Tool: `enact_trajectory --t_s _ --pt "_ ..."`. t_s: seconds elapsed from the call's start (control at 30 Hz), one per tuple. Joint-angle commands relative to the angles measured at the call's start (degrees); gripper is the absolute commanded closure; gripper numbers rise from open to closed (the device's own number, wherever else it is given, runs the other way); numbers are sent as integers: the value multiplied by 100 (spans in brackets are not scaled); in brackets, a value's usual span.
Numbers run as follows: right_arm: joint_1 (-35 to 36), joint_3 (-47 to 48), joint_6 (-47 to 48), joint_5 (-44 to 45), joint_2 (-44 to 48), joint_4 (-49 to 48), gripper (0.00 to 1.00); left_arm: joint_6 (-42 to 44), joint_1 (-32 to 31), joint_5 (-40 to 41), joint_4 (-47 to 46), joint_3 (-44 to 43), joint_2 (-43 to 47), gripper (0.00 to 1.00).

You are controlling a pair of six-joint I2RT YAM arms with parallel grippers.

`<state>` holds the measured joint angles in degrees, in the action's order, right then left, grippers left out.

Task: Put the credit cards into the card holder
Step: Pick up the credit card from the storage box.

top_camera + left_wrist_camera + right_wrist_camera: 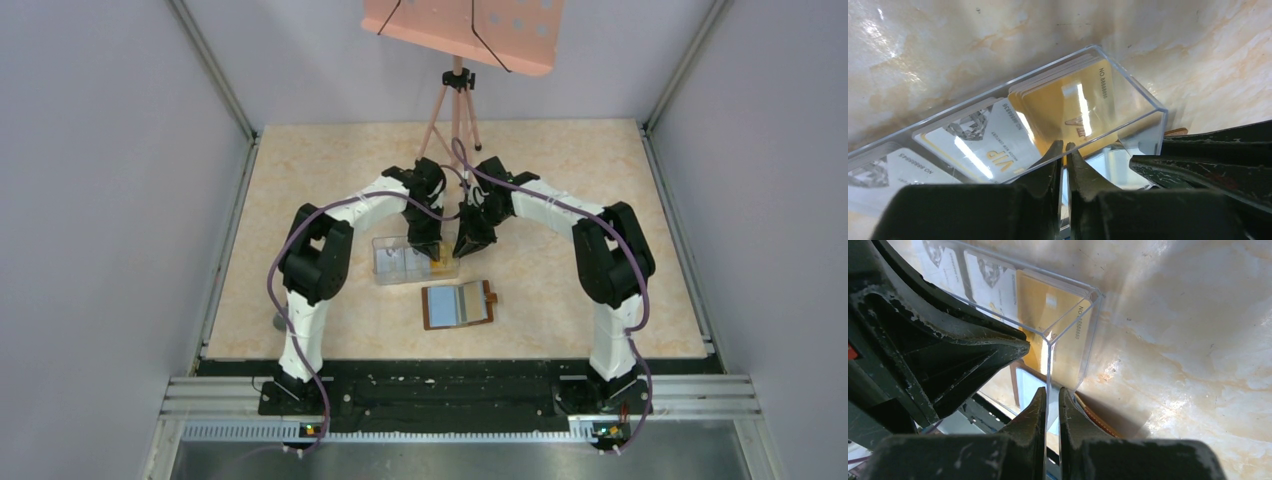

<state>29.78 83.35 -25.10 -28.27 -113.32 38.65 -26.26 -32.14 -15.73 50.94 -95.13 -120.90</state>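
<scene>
Credit cards [1068, 107]: thin, glossy, round-cornered rectangles. One gold stack with a number printed along an edge, two white stacks with gold "VIP" lettering.
Cards, place: all flat inside the clear box [400, 262]. Gold stack just beyond the left fingertips, behind the clear wall; white stacks further off to that gripper's left.
Card holder [458, 305]: brown leather, lying open and flat, clear pockets up, snap tab sticking out on one side. On the base side of both grippers, near the box but apart from it. No card in the pockets that can be made out.
Clear box: hard transparent plastic, three compartments in a row. Gold cards in the end compartment next to the grippers, white cards in the other two.
Left gripper [1064, 146]: black fingers close together at the box's long wall, only a thin gap. Touching or just off it, cannot tell.
Right gripper [1050, 391]: clenched on the box's upright corner edge.
Table [600, 200]: pale peach marbling, shiny.
</scene>
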Motion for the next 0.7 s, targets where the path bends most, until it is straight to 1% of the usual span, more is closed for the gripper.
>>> enact_trajectory --t_s 0.0,0.07,0.13,0.17,0.23,0.27,0.37,0.5,0.57,0.6,0.67 --pt "81 114 56 -306 312 28 100 25 -25 -228 -278 42 67 92" --pt "81 120 63 -310 312 28 100 -11 -24 -329 -353 61 112 95" --pt "81 123 62 -310 310 28 100 -62 -23 -364 -408 81 168 94" --pt "81 120 63 -311 315 28 100 -90 -25 -293 -409 87 216 90" --pt "81 116 63 -306 327 28 100 -140 -26 -69 -417 158 340 77" --pt "83 112 61 -303 331 28 100 -152 -27 73 -422 205 420 72" --pt "82 85 59 -301 337 28 100 -211 -14 431 -438 372 590 65" --pt "82 76 65 -293 333 28 100 -230 -13 608 -392 503 534 64" --pt "84 68 64 -292 336 28 100 -214 -22 436 -443 541 424 65" --pt "86 67 68 -291 329 22 100 -213 -37 344 -479 559 374 66" --pt "81 67 68 -293 329 22 100 -192 -76 183 -559 555 279 73"
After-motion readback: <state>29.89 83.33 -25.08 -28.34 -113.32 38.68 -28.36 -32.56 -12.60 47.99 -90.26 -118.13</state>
